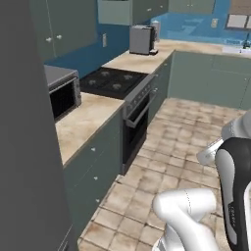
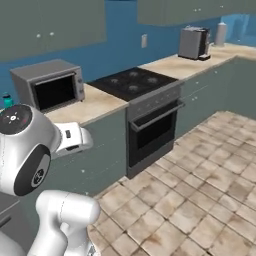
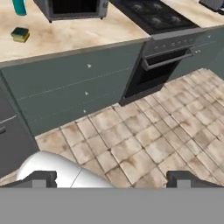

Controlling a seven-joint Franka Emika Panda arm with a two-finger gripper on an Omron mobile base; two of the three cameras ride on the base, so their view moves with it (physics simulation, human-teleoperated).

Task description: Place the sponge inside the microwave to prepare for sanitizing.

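The sponge [image 3: 20, 34] lies flat on the pale stone surface [image 3: 74, 37], near its left end in the hand view, just below a teal object [image 3: 19, 6] and well to the left of the microwave [image 3: 73, 8], whose dark window shows at the top edge. The claw [image 3: 112, 179] hangs open and empty above the tiled floor [image 3: 144, 144], well apart from the surface, so the task looks barely begun: the step in hand is the approach. Next, I judge, the arm must reach across the cabinet fronts [image 3: 74, 92] toward the sponge and come down over it with jaws spread. The microwave door appears shut, which would have to be dealt with before loading. Further right sit the black hob [image 1: 113, 81] over an oven [image 2: 152, 131], and a grey appliance [image 1: 142, 39] beyond.
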